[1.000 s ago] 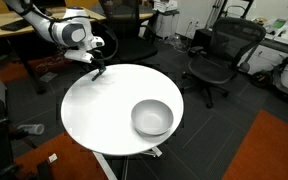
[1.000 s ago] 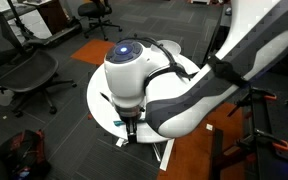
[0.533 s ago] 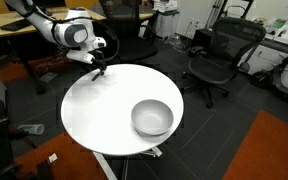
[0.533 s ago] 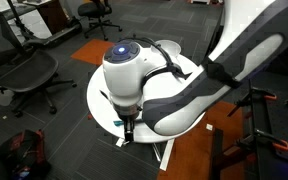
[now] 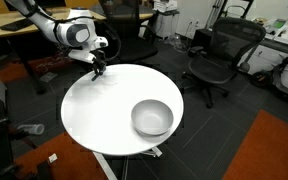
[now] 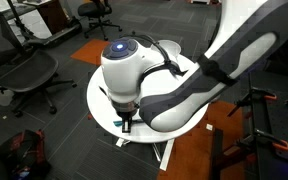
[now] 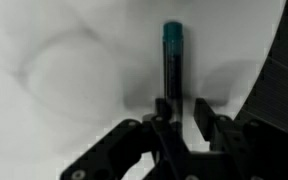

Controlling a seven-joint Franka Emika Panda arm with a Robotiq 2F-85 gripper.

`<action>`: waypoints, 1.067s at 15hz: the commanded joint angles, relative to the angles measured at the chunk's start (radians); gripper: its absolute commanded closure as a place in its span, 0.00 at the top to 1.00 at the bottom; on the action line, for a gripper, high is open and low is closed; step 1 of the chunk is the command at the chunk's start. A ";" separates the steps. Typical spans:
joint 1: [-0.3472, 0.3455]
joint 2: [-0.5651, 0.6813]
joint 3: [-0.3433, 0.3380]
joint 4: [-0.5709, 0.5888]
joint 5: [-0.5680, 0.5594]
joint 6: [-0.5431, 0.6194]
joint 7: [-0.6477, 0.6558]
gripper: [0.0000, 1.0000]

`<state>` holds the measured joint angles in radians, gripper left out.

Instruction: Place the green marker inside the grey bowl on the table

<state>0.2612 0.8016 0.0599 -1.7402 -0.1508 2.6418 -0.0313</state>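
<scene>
Green marker (image 7: 172, 60) is at the far left edge of the round white table (image 5: 99, 110), its near end between the gripper's (image 7: 180, 110) fingers; whether they pinch it, I cannot tell. The grey bowl (image 5: 152, 117) sits toward the right edge.

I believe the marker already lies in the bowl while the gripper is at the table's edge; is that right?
Not quite: the wrist view shows the marker at the gripper, not in the bowl; the rest holds.
</scene>
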 commanded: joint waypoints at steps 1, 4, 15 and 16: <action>0.013 0.006 -0.017 0.030 -0.007 -0.045 0.037 0.05; 0.028 -0.010 -0.045 0.024 -0.019 -0.062 0.069 0.04; 0.009 -0.324 -0.157 -0.107 -0.036 -0.197 0.262 0.05; 0.000 -0.357 -0.167 -0.119 -0.042 -0.212 0.273 0.05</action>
<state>0.2757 0.5796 -0.0862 -1.7687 -0.1520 2.4797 0.1807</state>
